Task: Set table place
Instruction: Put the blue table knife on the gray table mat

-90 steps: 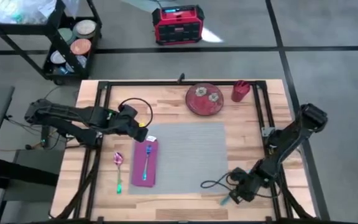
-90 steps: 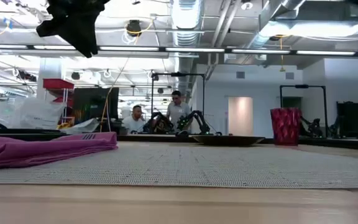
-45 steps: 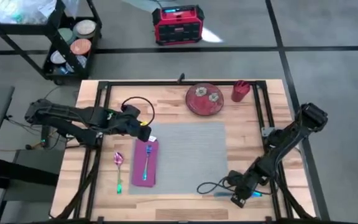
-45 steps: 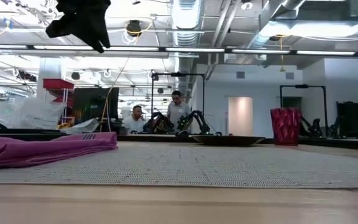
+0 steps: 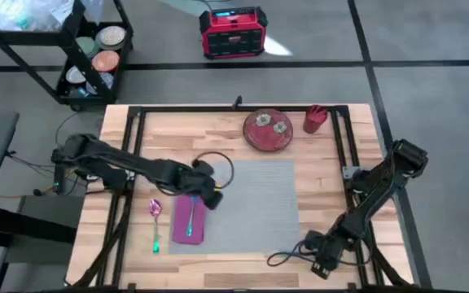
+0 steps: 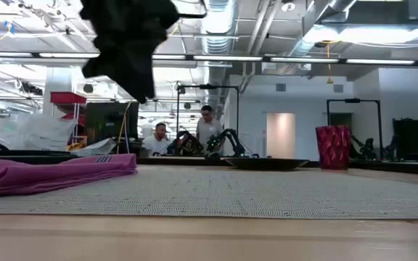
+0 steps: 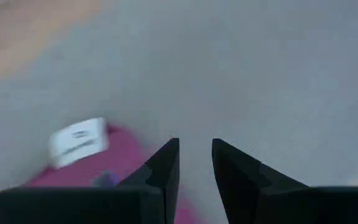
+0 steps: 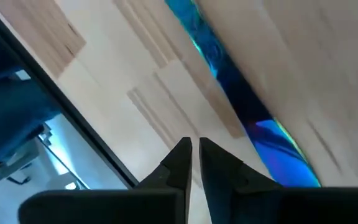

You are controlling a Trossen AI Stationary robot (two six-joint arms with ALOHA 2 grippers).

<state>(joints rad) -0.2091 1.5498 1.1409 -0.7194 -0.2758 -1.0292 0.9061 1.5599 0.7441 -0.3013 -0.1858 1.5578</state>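
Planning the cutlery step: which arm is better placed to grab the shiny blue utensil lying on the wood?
Right. The right gripper is at the light-wood table's front edge, with the shiny blue utensil just ahead. The left gripper hovers by the magenta cloth napkin, across the grey placemat.

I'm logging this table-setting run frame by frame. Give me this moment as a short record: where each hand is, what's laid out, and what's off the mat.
left hand: above the mat's left part, by the napkin; fingers slightly apart, holding nothing
right hand: low at the table's near right edge, fingers nearly shut, empty
mat: flat, centre of table
napkin: on mat's left edge, a fork on it
spoon: on wood, left of napkin
plate: on wood, beyond mat
red cup: right of plate
blue utensil: on wood by right hand
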